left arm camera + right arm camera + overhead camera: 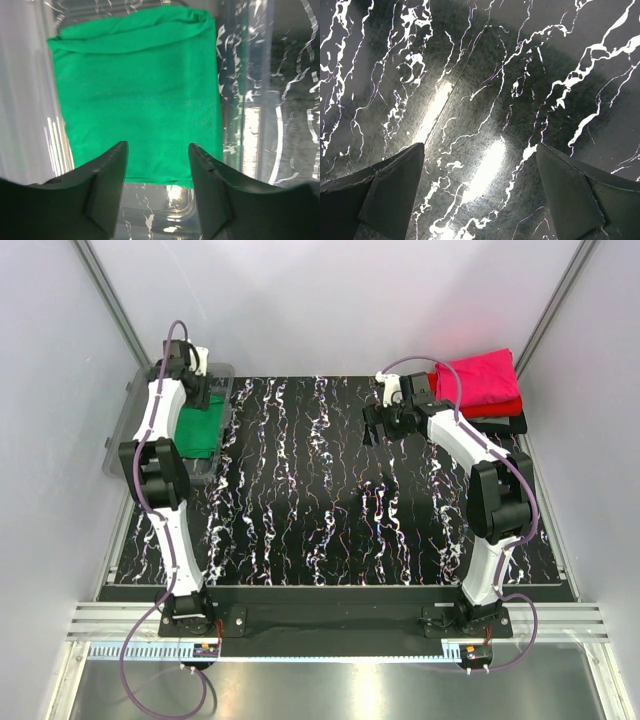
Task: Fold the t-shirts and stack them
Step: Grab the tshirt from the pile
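Hovering with jaws apart, the left pincer (157, 150) hangs over a folded bright green cloth t-shirt (140, 95) lying in a clear grey plastic bin (235, 100) at the far left corner of the black white-veined table (330, 490). The right pincer (480, 150) gapes wide above the table; at the far right corner, a folded magenta-pink t-shirt (485, 378) tops a red t-shirt (505, 408) and a black t-shirt (500, 425).
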Tool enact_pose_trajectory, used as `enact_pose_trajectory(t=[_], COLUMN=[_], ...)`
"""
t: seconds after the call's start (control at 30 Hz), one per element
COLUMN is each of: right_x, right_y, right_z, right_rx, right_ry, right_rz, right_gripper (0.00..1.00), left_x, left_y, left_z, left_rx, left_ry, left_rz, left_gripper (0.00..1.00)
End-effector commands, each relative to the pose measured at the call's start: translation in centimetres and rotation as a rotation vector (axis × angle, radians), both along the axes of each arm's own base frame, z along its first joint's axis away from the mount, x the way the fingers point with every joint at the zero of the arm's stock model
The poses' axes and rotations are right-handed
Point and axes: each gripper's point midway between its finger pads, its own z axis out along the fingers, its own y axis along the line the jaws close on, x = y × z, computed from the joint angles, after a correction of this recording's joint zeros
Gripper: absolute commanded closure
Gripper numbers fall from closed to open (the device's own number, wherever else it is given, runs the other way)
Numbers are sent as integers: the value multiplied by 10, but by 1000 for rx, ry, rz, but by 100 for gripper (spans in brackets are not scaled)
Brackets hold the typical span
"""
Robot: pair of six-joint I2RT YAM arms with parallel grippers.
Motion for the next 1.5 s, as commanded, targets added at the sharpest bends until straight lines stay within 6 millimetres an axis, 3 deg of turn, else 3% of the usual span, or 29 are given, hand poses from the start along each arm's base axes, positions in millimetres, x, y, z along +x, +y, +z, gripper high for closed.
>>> enact_pose_trajectory(t=[0.0,0.2,0.4,0.47,0.6,0.63,0.93,1.03,1.1,1.17,1.2,1.27,1.3,1.33,1.37,1.47], right_x=[-6,-5,-3,-2,1,2,3,5,5,5,5,4,3,3,1,-1], right_y=[4,3,8,9,14,14,15,15,17,17,17,17,17,16,17,17], right_z=[26,23,24,22,24,23,27,29,31,30,30,32,31,31,30,28], right_rx=[18,4,17,20,37,38,16,14,20,24,25,23,21,22,22,28], right_ry=[-56,-50,-48,-44,-44,-43,-72,-82,-84,-78,-79,-83,-80,-80,-77,-68], right_rz=[41,50,72,76,90,91,117,121,126,125,124,124,123,123,124,127], right_gripper=[0,0,0,0,1,0,1,1,0,0,0,0,0,0,0,0], left_x=[8,7,-8,-10,-13,-12,8,10,3,-5,-18,-34,-49,-57,-70,-80], left_y=[-3,4,12,13,13,11,4,1,-7,-9,-11,-14,-13,-12,-12,-13], left_z=[-19,-50,-80,-85,-82,-76,-18,-9,-15,-16,-29,-26,-41,-37,-50,-55], left_rx=[-2,-13,-10,-12,-31,-37,-60,-56,-57,-46,-54,-53,-50,-42,-43,-47], left_ry=[24,91,179,192,189,176,16,-5,28,51,96,113,163,165,206,215], left_rz=[-50,-79,-92,-96,-97,-99,-58,-70,-106,-110,-113,-127,-122,-120,-119,-121], left_gripper=[46,47,49,58,100,100,100,100,95,64,52,51,50,50,50,50])
